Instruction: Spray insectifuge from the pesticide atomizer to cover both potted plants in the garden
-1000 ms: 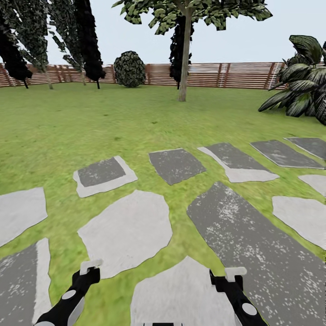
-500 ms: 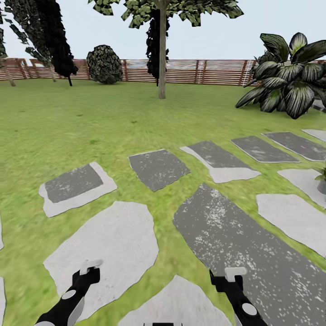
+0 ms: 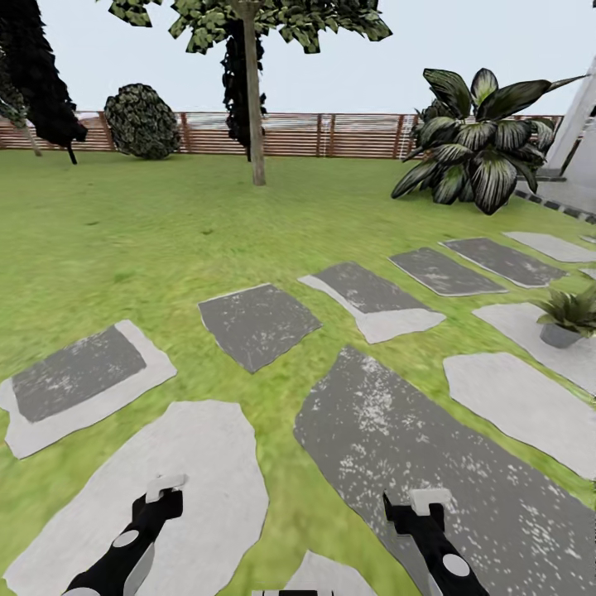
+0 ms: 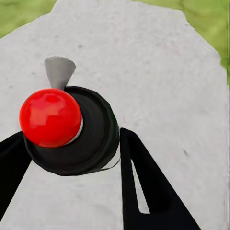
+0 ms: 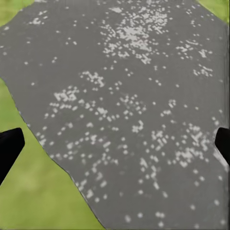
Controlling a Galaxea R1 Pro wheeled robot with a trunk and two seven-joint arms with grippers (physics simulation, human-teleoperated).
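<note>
Right now I am looking across the lawn point(image 3: 165, 240) from the head camera, with grey and white stepping stones point(image 3: 257, 323) running away to the right. One potted plant point(image 3: 567, 319) is sitting at the far right edge, its small grey pot resting on a pale stone point(image 3: 517, 323), well apart from both arms. Behind it a large broad-leaved bush point(image 3: 476, 145) is standing near the brown slatted fence point(image 3: 331, 135), and a thin-trunked tree point(image 3: 252, 91) is rising from the grass.

Low in that view, my left gripper point(image 3: 164, 488) is hanging over a pale stone point(image 3: 207, 480), and my right gripper point(image 3: 426, 501) over the dark speckled slab point(image 3: 397, 430).

Through the right wrist camera I am seeing the dark fingers point(image 5: 9, 146) at opposite edges with the slab point(image 5: 134, 105) between them, so that claw is spread wide. Through the left wrist camera a red ball on a black cup point(image 4: 50, 117) is blocking much of the picture; that claw's fingers point(image 4: 143, 182) seem parted, though I cannot tell for sure.
</note>
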